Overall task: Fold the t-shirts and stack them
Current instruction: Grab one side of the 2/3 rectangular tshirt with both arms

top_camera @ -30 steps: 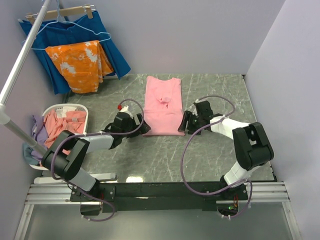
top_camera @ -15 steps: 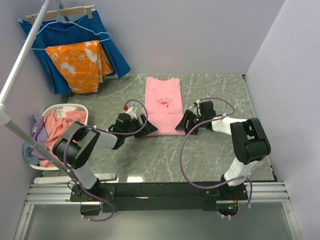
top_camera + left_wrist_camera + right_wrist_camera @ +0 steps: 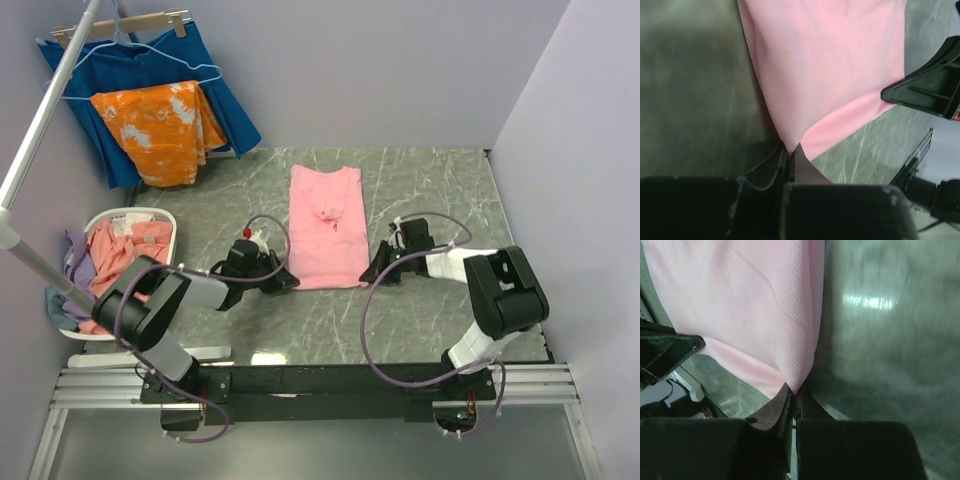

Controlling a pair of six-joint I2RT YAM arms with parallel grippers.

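- The left end effector (image 3: 790, 151) is pressed together, pinching the near left corner of the light pink t-shirt (image 3: 325, 225).
- The right end effector (image 3: 795, 390) is also closed, pinching the near right corner.
- That shirt lies flat on the bench (image 3: 440, 190), folded narrow.
- A white basket (image 3: 135, 212) at the left holds a salmon-pink t-shirt (image 3: 125, 250) and a lilac t-shirt (image 3: 74, 248).
- Farthest back hang an orange cloth (image 3: 160, 125) and a blue cloth (image 3: 225, 100).
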